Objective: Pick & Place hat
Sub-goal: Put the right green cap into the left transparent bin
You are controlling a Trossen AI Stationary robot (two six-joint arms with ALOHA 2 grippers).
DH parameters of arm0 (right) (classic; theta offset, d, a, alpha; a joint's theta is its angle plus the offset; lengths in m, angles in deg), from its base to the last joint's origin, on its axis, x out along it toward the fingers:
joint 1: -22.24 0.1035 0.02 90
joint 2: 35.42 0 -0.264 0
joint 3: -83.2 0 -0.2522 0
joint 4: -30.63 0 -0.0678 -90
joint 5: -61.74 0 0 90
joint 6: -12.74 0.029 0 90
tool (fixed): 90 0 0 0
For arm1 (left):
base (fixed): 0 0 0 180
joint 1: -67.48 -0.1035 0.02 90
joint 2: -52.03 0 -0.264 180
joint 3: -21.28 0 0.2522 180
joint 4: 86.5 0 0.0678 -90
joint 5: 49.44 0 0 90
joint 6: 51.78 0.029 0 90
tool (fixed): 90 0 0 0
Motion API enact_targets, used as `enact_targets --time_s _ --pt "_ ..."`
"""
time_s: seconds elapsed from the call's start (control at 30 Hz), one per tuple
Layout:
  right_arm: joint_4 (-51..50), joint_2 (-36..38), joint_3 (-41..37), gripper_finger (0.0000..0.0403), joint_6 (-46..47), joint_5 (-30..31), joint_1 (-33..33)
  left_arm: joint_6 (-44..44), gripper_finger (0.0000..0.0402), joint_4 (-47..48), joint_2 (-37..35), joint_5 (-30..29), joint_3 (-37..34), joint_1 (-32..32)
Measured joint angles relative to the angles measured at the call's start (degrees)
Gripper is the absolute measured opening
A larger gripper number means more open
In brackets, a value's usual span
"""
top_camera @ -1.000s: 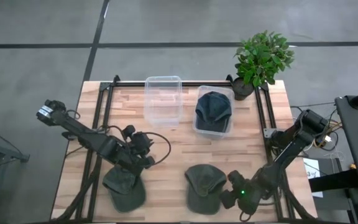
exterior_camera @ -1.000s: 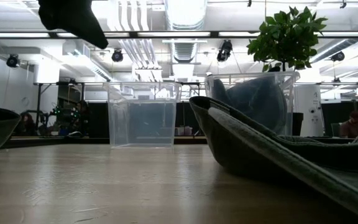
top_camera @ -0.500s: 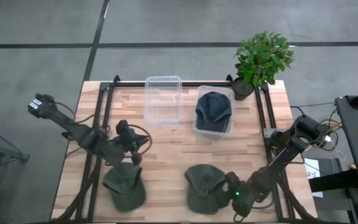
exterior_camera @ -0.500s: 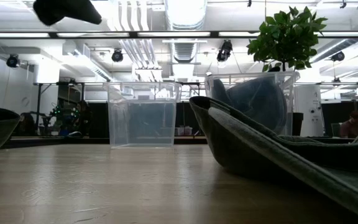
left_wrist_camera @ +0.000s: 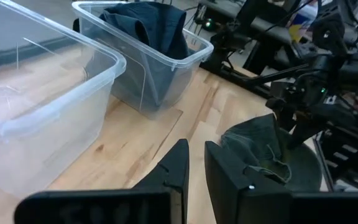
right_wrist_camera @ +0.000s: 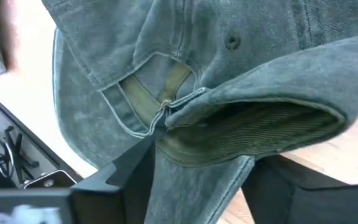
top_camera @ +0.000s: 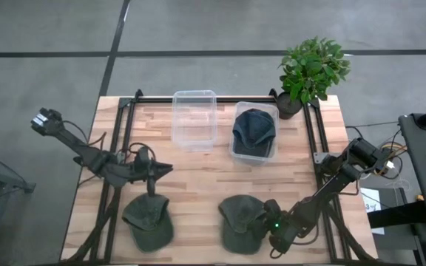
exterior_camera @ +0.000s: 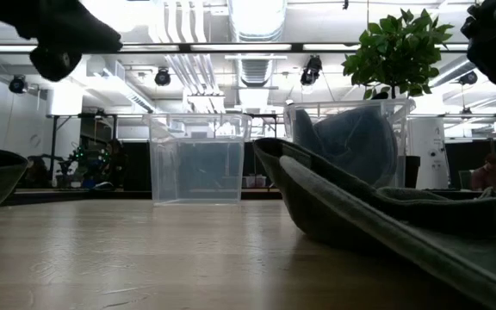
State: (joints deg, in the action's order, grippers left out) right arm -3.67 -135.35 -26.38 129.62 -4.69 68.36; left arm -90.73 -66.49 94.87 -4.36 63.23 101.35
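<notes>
Two olive-green hats lie crown up on the wooden table: one at the near left [top_camera: 148, 222], one near the middle [top_camera: 241, 222]. My right gripper [top_camera: 263, 220] is down at the middle hat's right side, jaws about half open on either side of its bunched back rim [right_wrist_camera: 253, 127]. My left gripper [top_camera: 165, 169] hovers above the table, beyond the left hat, shut and holding nothing [left_wrist_camera: 194, 149]. A dark blue hat [top_camera: 254, 127] fills the right-hand clear bin [top_camera: 236, 153]. My right gripper has the middle hat's back rim, beside the strap opening [right_wrist_camera: 160, 106], between its two fingers [right_wrist_camera: 126, 171]. The cloth lies against both fingers and fills the gap. They come slanting down from the table's right. The rim is turned up, showing the ribbed sweatband; the rest lies on the table.
An empty clear bin [top_camera: 194, 118] stands at the far middle, left of the bin with the blue hat. A potted plant [top_camera: 313, 68] sits at the far right corner. Black frame rails [top_camera: 117, 148] run along the table's left and right sides.
My left gripper has moved slightly toward the table's left side and tipped up nearly level. My right gripper has sunk and moved left onto the middle hat's right side; that hat's rim has been pushed up and shifted left.
</notes>
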Motion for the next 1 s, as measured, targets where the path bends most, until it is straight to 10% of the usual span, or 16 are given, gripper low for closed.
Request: enact_targets --time_s 0.43,0.67,1.0 --pt "-0.17 -0.01 0.0 0.0022 0.9 3.57 -0.45 -0.94 0.0044 -2.85 -3.79 0.12 -4.56 -0.01" --pt "0.17 1.91 0.37 0.0014 -2.15 9.39 -0.22 -0.94 0.0044 -2.83 -3.77 1.29 -4.56 -0.02" --pt "-0.12 10.4 6.8 0.0013 -42.02 34.89 0.14 -2.18 0.0044 -3.08 -3.77 1.93 -4.56 0.0"
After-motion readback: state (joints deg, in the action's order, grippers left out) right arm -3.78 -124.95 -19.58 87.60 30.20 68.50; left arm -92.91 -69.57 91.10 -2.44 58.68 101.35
